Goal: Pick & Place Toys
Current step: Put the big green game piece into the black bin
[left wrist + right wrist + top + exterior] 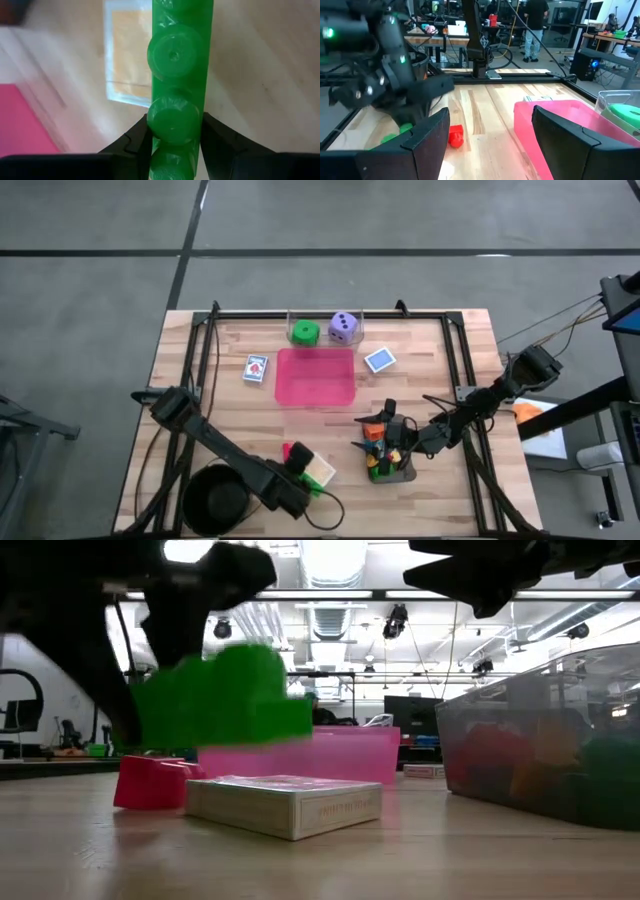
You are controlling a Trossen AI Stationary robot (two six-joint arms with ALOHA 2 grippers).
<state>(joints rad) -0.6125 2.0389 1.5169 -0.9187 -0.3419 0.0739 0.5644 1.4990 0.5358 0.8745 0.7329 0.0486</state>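
Lower centre of the overhead view: left gripper (312,476) pinching a green brick (176,85), lifted clear of the table (440,370), just over a pale card box (285,802) and beside a red brick (150,781). Lower right: right gripper (385,438) hovering over a grey tray (392,470) of mixed bricks, fingers spread and empty. Upper centre: pink tray (315,376), with a green die (305,332) and purple die (343,327) in a clear tray behind it. Probably best done by keeping the squeeze firm and the brick level, raising it above the tray wall before carrying it across, and releasing low inside. Wrist view alone showed the fingers (131,143) clamped on both sides of the studded brick; table-level view alone showed the gap beneath it; overhead alone showed the layout, including a black bowl (215,500) at lower left.
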